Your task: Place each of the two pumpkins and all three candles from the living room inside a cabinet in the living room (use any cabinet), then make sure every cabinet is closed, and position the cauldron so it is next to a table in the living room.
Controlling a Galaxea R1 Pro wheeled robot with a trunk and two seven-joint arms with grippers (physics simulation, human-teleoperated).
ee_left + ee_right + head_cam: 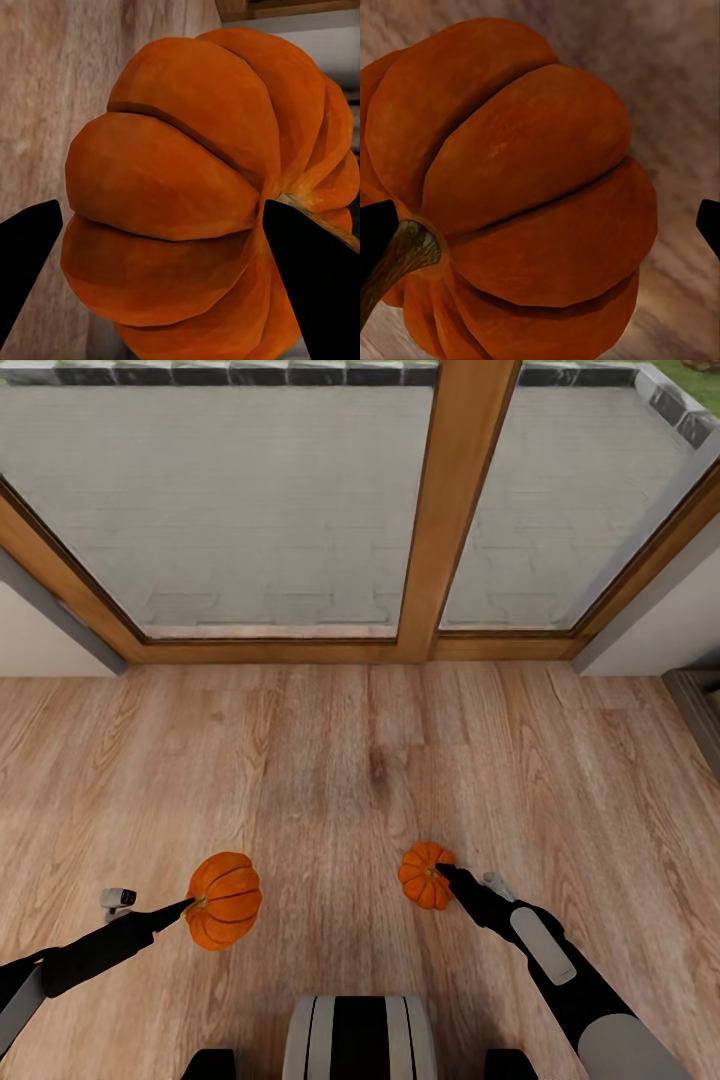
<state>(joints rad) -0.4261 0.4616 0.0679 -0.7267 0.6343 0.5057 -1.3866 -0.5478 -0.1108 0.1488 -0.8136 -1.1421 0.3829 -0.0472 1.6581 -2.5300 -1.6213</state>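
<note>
My left end effector (192, 905) grips a ribbed round orange pumpkin (224, 900), its dark fingers (311, 285) closed against its sides, above the light wooden plank floor (330, 760). My right end effector (440, 872) clamps the second ribbed orange pumpkin (426, 875), whose brown stem (401, 255) sits beside one finger. A wood-framed glass door (460, 510) stands ahead.

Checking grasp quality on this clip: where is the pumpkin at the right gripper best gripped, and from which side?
Probably across the ribbed belly of the right pumpkin, fingers on opposite sides, approaching past the stem as the right gripper does; the round body gives broad contact, the thin curved stem little.
</note>
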